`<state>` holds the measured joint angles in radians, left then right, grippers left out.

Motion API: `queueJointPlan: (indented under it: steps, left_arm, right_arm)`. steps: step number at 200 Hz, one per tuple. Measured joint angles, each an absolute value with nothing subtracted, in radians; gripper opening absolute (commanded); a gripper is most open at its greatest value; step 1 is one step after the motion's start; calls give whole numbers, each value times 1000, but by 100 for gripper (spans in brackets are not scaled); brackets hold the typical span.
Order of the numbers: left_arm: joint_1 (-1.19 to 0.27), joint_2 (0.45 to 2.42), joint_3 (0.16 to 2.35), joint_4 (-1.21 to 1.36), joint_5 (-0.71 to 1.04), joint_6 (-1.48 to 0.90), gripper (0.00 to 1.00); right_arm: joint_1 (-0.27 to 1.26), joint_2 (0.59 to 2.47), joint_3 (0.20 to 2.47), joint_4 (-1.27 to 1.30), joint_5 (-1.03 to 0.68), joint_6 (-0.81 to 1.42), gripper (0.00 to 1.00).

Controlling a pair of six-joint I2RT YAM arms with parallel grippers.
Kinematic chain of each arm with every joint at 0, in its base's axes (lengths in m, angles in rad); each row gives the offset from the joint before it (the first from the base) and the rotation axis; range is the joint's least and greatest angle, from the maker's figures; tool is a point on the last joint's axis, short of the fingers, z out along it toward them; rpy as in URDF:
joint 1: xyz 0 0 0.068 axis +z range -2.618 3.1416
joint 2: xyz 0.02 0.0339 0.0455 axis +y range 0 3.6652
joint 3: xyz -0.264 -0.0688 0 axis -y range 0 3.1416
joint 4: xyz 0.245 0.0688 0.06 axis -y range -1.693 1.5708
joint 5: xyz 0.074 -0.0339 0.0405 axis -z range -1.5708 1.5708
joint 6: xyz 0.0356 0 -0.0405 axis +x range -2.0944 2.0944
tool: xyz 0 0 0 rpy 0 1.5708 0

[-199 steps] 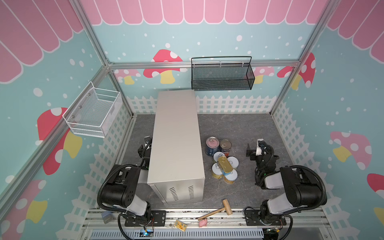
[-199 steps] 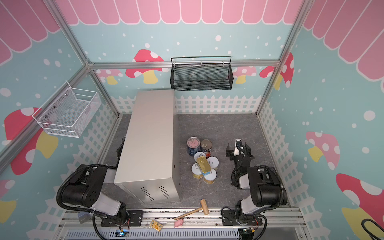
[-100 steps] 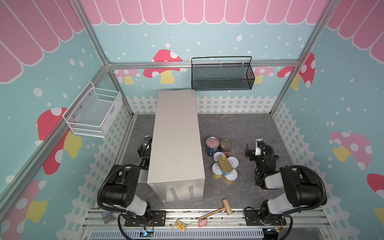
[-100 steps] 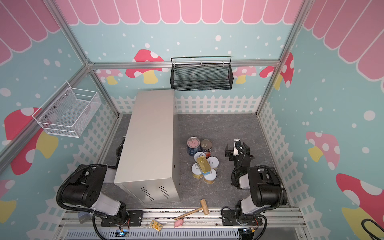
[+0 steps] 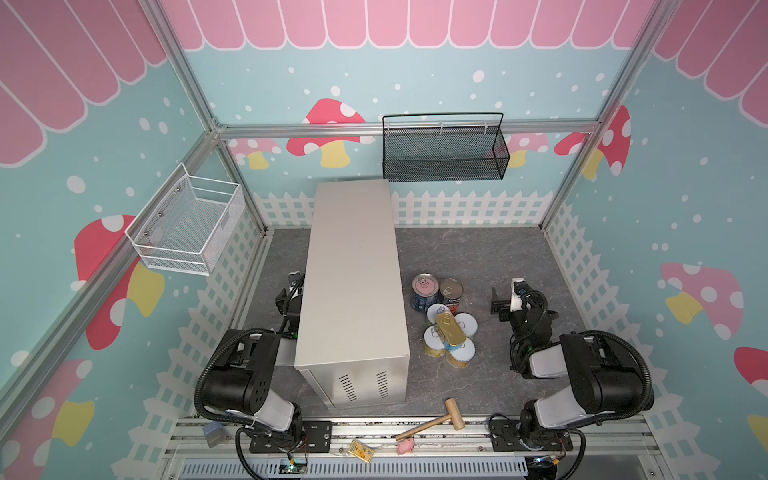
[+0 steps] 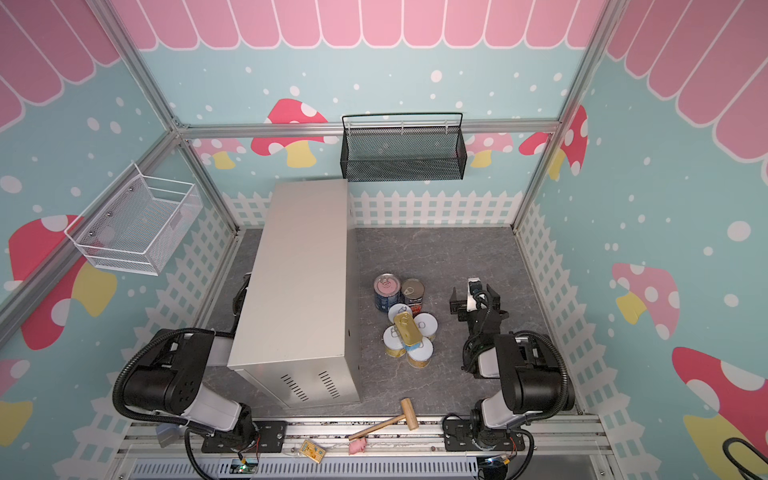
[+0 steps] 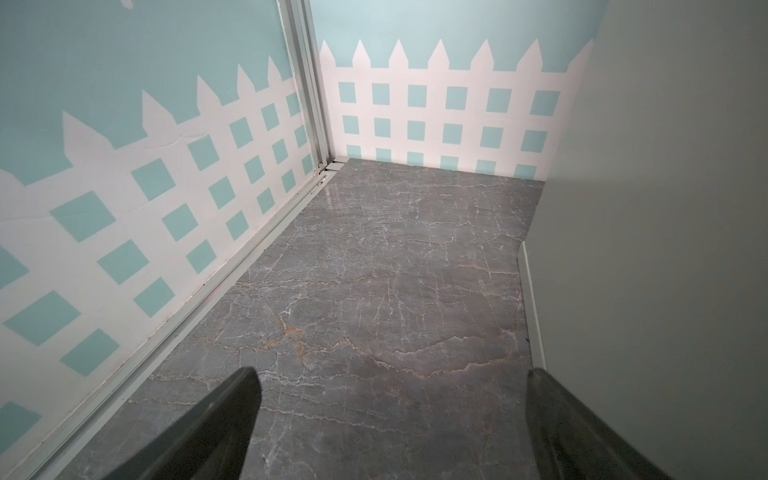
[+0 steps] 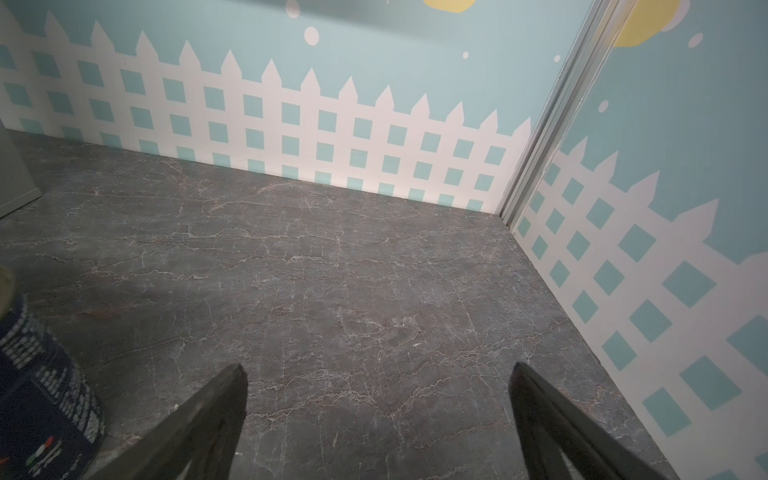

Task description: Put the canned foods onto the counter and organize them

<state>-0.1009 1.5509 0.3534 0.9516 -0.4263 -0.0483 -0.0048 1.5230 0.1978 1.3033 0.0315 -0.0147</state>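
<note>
L pincer [image 7: 392,374] spread, empty, low beside counter [image 5: 351,270]. R pincer [image 8: 378,370] spread, empty, near cans [image 5: 451,330]. Cans clustered on floor [image 5: 457,257], just right of counter.

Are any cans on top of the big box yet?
No, the cans all sit on the grey floor beside the counter.

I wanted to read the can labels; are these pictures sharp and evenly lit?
In both top views light is even, though lids of the short yellow-label cans shine white; in the right wrist view the dark-blue-label can is blurred, text unreadable; in the left wrist view the counter lies in shade.
</note>
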Motion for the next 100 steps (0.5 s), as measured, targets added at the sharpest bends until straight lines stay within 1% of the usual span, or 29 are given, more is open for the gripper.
queueJointPlan:
  steps: [60, 81, 100]
  left_arm:
    - [-75, 1546, 369, 912, -378, -56, 99]
    - [-87, 1507, 400, 817, -406, -58, 99]
    - [-97, 1456, 511, 641, -477, -76, 99]
  right_arm:
    - [-5, 1523, 198, 1303, 31, -15, 99]
    - [-5, 1523, 198, 1304, 31, -15, 99]
    - [-5, 1523, 198, 1304, 30, -15, 99]
